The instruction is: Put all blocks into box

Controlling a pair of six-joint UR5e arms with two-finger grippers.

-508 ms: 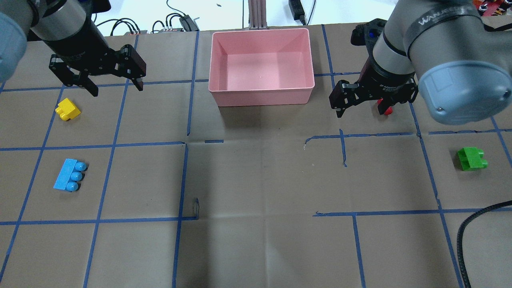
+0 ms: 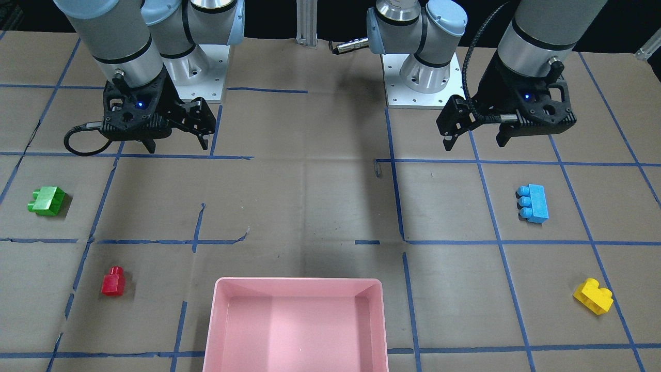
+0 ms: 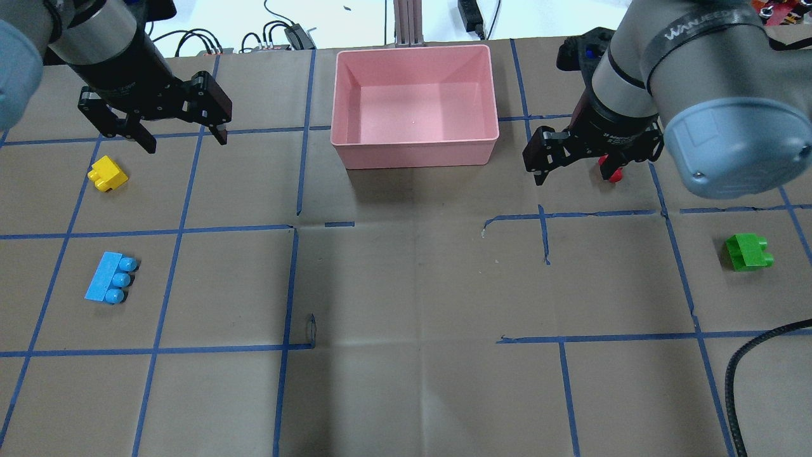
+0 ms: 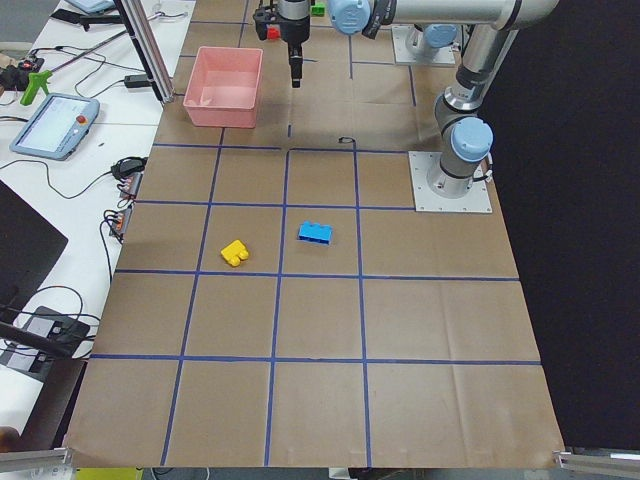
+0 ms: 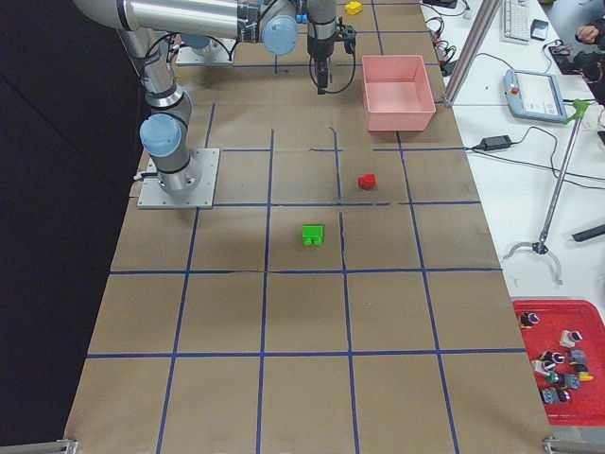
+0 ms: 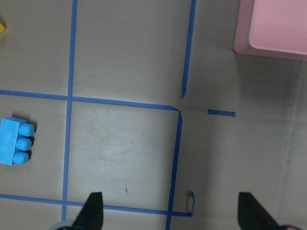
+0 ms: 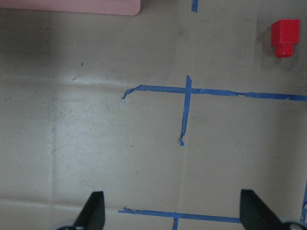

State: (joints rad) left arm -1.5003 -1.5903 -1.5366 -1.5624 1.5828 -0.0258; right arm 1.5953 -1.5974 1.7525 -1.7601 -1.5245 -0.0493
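Observation:
The pink box (image 3: 415, 146) stands at the far middle of the table, with nothing in it; it also shows in the front view (image 2: 297, 281). The yellow brick (image 3: 107, 173) and light blue brick (image 3: 111, 278) lie on the left. The green brick (image 3: 748, 252) lies on the right. The red brick (image 2: 113, 281) lies right of the box, partly hidden overhead behind my right gripper. My left gripper (image 3: 185, 143) is open and empty, hovering high on my side of the yellow brick. My right gripper (image 3: 574, 178) is open and empty, hovering high on my side of the red brick (image 7: 285, 36).
Blue tape lines grid the brown table cover. A black cable (image 3: 748, 355) curls in at the near right corner. Cables and a power brick lie beyond the far edge. The arm bases (image 2: 423, 77) stand on the robot's side.

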